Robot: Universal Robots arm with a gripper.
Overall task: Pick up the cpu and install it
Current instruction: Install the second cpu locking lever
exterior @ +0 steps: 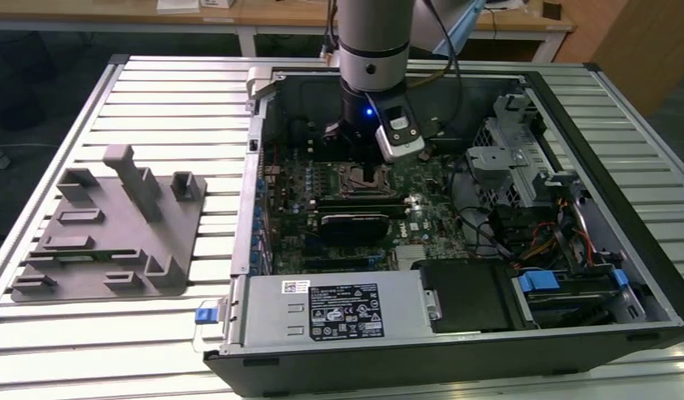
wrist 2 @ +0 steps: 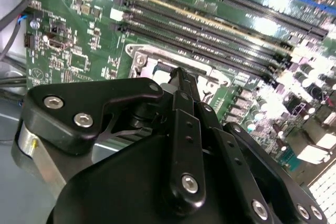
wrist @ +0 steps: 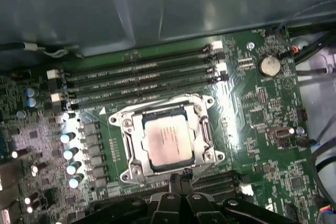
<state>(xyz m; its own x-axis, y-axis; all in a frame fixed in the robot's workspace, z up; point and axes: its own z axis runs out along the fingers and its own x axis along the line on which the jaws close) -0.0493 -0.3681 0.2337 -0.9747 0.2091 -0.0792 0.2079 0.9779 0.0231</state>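
We are hovering inside the open computer case [exterior: 464, 275], with the gripper [wrist: 178, 178] poised just beside the metal-framed socket [wrist: 207, 132] on the motherboard [wrist: 252, 124]. The cpu [wrist: 167, 141] is already lying flat within that socket, its silver top facing up and its edges running parallel to the frame, so we are judging the placing step as largely done. In the first wrist view the fingertips [wrist: 178, 177] are appearing pressed together into one narrow point at the socket's edge, with nothing between them, so we are reading the gripper as closed and empty; the second wrist view shows the same black linkage drawn in over the socket [wrist 2: 140, 59]. To do this step well, we are thinking the chip needs checking for level seating on all four sides, with no corner riding up on the frame, and we cannot confirm that from here. Any contact should be coming straight down and lightly, since the pins beneath are presumably fragile. We are also keeping clear of the memory slots [wrist: 142, 80] beside the socket and the capacitors [wrist: 71, 153] on its other side.
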